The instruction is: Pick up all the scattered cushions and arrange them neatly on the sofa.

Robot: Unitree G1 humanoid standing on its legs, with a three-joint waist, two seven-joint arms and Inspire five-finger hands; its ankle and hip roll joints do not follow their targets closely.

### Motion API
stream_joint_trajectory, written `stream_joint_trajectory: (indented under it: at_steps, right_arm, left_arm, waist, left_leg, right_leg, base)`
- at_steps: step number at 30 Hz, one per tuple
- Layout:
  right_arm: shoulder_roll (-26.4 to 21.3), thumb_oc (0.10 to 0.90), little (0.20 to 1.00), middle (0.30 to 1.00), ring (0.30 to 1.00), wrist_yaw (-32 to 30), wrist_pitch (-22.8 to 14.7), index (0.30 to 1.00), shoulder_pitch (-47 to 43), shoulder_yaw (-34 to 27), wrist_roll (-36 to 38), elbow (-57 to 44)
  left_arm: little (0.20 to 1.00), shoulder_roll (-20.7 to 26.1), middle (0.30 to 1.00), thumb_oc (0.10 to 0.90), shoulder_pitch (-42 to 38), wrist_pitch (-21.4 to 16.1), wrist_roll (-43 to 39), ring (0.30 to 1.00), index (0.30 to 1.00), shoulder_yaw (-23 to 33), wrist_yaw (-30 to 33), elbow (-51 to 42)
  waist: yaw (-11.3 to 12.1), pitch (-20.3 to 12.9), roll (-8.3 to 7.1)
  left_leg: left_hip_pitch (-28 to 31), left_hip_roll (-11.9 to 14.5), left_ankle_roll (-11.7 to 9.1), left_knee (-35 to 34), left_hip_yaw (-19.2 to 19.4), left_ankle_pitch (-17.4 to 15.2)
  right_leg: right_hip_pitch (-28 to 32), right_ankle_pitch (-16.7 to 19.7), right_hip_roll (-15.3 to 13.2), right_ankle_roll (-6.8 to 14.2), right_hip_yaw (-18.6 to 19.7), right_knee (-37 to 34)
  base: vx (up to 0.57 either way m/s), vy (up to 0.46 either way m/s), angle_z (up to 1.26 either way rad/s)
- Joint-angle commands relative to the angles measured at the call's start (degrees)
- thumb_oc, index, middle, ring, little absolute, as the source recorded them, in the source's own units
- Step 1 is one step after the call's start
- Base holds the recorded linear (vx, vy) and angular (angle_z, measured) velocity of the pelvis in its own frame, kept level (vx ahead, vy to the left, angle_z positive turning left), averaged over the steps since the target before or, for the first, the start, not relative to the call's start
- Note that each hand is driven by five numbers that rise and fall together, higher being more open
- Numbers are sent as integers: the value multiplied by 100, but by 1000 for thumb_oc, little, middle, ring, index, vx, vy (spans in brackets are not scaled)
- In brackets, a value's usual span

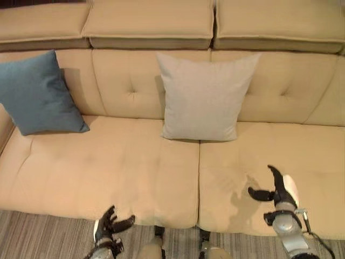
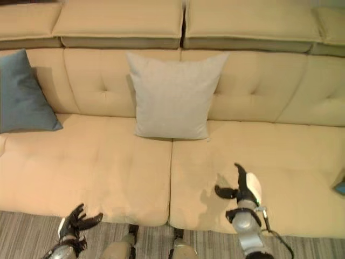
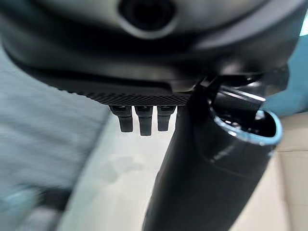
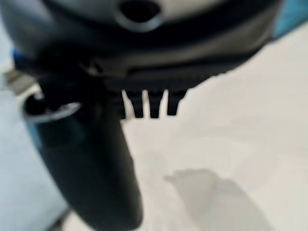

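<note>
A blue-grey cushion (image 1: 38, 93) leans against the backrest at the left end of the tan sofa (image 1: 113, 172). A light grey cushion (image 1: 204, 97) stands upright against the backrest in the middle. A sliver of blue (image 2: 340, 187) shows at the right edge of the seat. My right hand (image 1: 279, 191) hovers open above the right seat cushion, fingers straight and thumb out, holding nothing. My left hand (image 1: 110, 223) is low by the sofa's front edge, open with fingers spread and empty. My left hand (image 3: 144, 118) and my right hand (image 4: 149, 103) both show straight fingers.
Four loose back pads (image 1: 151, 24) lie along the top of the sofa. A striped grey carpet (image 1: 43, 237) runs in front of the seat. The seat between the two cushions and the hands is bare fabric.
</note>
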Motion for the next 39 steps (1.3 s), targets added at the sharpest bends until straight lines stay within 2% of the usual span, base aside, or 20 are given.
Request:
stream_joint_trajectory:
  at_steps: [1,6,8,12,14,15,19,21,22,23,25,27,28,31,33,34,39]
  right_arm:
    - [-85,800,900,900,900,-50,-425,900,-156,43,-266,-61]
    - [148,800,900,900,900,-73,-504,900,-45,98,38,146]
    - [272,800,900,900,900,-103,-502,900,-148,272,175,427]
    - [269,800,900,900,900,-112,-459,900,-462,572,169,944]
    - [266,800,900,900,900,-75,-445,900,-512,651,120,1012]
    - [270,800,900,900,900,-29,-442,900,-542,699,95,1099]
    - [335,800,900,900,900,5,-393,900,-646,719,149,1355]
    - [341,800,900,900,900,-11,-364,900,-705,766,100,1486]
    - [340,800,900,900,900,-12,-365,900,-709,767,100,1489]
    - [407,800,900,900,900,-20,-329,900,-841,866,47,1693]
    - [506,800,900,900,900,18,-292,900,-954,987,-19,1905]
    - [508,800,900,900,900,17,-293,900,-958,988,-19,1907]
    - [617,800,900,900,900,37,-238,900,-1039,1063,-37,2042]
    - [694,800,900,900,900,112,-205,900,-1140,1162,-3,2175]
    - [697,800,900,900,900,124,-216,900,-1125,1155,16,2206]
    - [712,800,900,900,900,129,-250,900,-1080,1125,78,2286]
    - [852,800,900,900,900,182,-278,900,-1022,1127,168,2504]
  left_arm:
    - [900,303,900,800,-185,-209,405,900,900,114,47,265]
    - [900,300,900,800,-303,-213,505,900,900,-28,138,564]
    - [900,310,900,800,-523,-237,544,900,900,-221,187,645]
    - [900,227,900,800,-728,-287,639,900,900,-382,173,792]
    - [900,171,900,800,-720,-278,711,900,900,-439,135,883]
    - [900,113,900,800,-722,-272,756,900,900,-471,112,976]
    - [900,38,900,800,-780,-277,797,900,900,-517,155,1067]
    - [900,30,900,800,-826,-285,798,900,900,-538,182,1041]
    - [900,28,900,800,-829,-286,798,900,900,-536,182,1043]
    - [900,34,900,800,-920,-290,847,900,900,-566,203,1138]
    - [900,72,900,800,-1033,-281,975,900,900,-544,214,1368]
    - [900,73,900,800,-1036,-283,975,900,900,-543,214,1371]
    - [900,105,900,800,-1136,-284,1013,900,900,-501,265,1528]
    - [900,194,900,800,-1231,-259,1028,900,900,-471,269,1711]
    - [900,199,900,800,-1204,-246,1054,900,900,-463,263,1759]
    - [900,201,900,800,-1140,-226,1119,900,900,-493,248,1802]
    - [900,235,900,800,-1087,-173,1173,900,900,-468,185,2035]
  waist:
    - [31,-381,-170]
    - [-32,-269,-165]
    - [-63,-59,-200]
    - [-101,40,-362]
    - [-136,-32,-374]
    - [-149,-47,-326]
    - [-282,-140,-247]
    - [-341,-132,-235]
    - [-337,-130,-233]
    - [-354,-102,-281]
    - [-324,-33,-385]
    - [-323,-34,-388]
    - [-271,110,-459]
    - [-184,280,-461]
    - [-135,271,-445]
    - [-57,202,-375]
    - [125,-149,-394]
  left_leg:
    - [264,36,-100,15,180,-552]
    - [168,124,-175,121,125,-411]
    - [-224,103,-232,582,94,-387]
    - [-293,-167,-137,1838,120,-1084]
    - [-151,-211,-84,2186,138,-1299]
    - [65,-201,-87,2316,123,-1445]
    - [538,-339,-74,2240,-27,-1553]
    - [714,-441,44,1808,44,-1881]
    - [722,-439,45,1797,49,-1878]
    - [805,-586,170,1381,45,-2081]
    - [729,-706,273,1186,63,-2058]
    - [726,-709,274,1185,65,-2056]
    - [568,-762,328,1262,56,-1994]
    - [297,-719,400,1334,137,-1808]
    - [257,-712,430,1301,153,-1745]
    - [191,-653,488,1186,166,-1597]
    - [-93,-592,465,1152,219,-1413]
  right_leg:
    - [321,-817,57,92,-3,155]
    - [338,-914,138,-26,-6,211]
    - [272,-870,110,-89,-67,180]
    - [-21,-671,-66,-119,-111,257]
    - [-86,-647,-96,-115,-134,286]
    - [-94,-623,-62,-122,-129,338]
    - [-401,-449,-88,-25,-184,510]
    - [-632,-271,-138,79,-176,558]
    - [-632,-272,-136,80,-171,560]
    - [-833,-14,-204,211,-174,489]
    - [-1047,248,-304,370,-191,306]
    - [-1051,251,-306,370,-188,305]
    - [-1175,307,-415,472,-207,331]
    - [-1214,-42,-421,491,98,1026]
    - [-1130,-149,-433,432,110,1242]
    - [-988,-451,-401,324,161,1839]
    - [-282,-988,-274,270,306,2109]
  base:
    - [-37,-108,4]
    - [-93,-92,1]
    - [-323,-106,12]
    - [-230,-26,29]
    - [-105,42,3]
    - [-83,77,14]
    - [-130,115,7]
    - [-122,100,25]
    - [-234,175,19]
    - [-239,165,-4]
    - [-334,201,-5]
    - [-204,77,-14]
    - [-340,65,-11]
    - [-343,50,0]
    - [-217,43,-16]
    - [-285,50,-25]
    - [-169,-73,-17]
